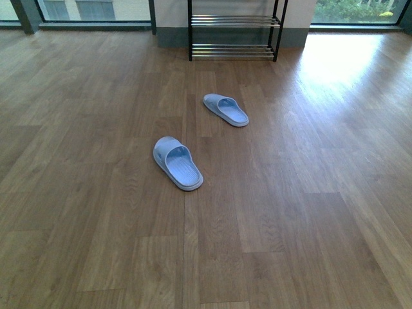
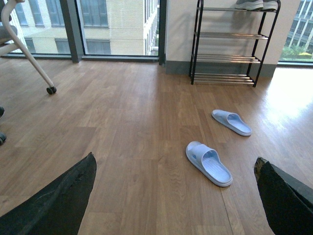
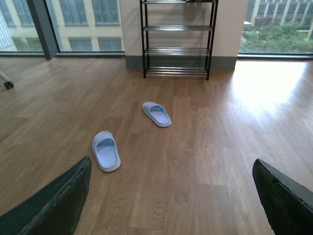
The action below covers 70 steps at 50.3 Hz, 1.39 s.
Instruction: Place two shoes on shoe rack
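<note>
1. A black-framed rack (image 1: 235, 50) with shelves of chrome bars is seen at 12 o'clock in the front view, backed against a pale wall (image 1: 172, 11).
2. A pair of grey shoes (image 2: 255, 4) with white soles is shown side by side on the rack's top shelf in the left wrist view. Only their lower parts are visible, the rest being cut off by the frame edge.
3. Two pale blue slippers are pictured sole down on the wooden floor (image 1: 309, 206) in front of the rack. The near slipper (image 1: 177, 163) is placed about mid-frame, and the far slipper (image 1: 226, 109) is found at 1 o'clock from it, well apart and closer to the rack.
4. The left gripper (image 2: 173, 156) is held above the floor, its dark jaws spread wide over bare boards.
5. The right gripper (image 3: 171, 159) is held the same way, jaws spread wide, with the near slipper seen just beyond one finger (image 3: 58, 205).
6. A white chair leg on a caster (image 2: 51, 90) is glimpsed near the window in the left wrist view.
</note>
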{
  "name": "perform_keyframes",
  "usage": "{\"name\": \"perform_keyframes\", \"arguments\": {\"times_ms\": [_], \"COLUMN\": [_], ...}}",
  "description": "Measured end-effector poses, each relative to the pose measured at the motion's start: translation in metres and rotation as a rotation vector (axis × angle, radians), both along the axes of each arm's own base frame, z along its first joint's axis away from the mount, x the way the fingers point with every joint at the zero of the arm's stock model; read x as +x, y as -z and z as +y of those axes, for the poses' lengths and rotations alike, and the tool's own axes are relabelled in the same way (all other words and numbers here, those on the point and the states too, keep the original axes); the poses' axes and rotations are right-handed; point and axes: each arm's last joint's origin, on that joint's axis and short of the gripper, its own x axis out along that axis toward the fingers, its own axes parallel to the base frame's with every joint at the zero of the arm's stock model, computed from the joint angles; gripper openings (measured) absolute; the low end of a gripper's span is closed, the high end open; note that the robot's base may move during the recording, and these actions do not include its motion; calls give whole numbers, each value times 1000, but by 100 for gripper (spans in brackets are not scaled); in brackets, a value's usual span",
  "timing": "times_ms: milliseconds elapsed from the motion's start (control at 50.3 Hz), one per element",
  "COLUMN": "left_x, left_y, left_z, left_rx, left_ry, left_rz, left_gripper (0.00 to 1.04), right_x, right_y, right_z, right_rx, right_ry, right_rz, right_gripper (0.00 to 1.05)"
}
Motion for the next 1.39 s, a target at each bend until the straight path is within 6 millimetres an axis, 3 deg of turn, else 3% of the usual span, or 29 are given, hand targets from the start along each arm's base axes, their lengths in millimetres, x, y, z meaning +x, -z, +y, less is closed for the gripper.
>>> {"name": "perform_keyframes", "arguments": {"times_ms": [1392], "left_x": [0], "left_y": [0], "left_z": [0], "left_rx": [0], "left_ry": [0], "left_rz": [0], "left_gripper": [95], "right_x": [0], "right_y": [0], "right_z": [0], "right_rx": [0], "right_ry": [0], "right_rz": [0], "right_gripper": [95]}}
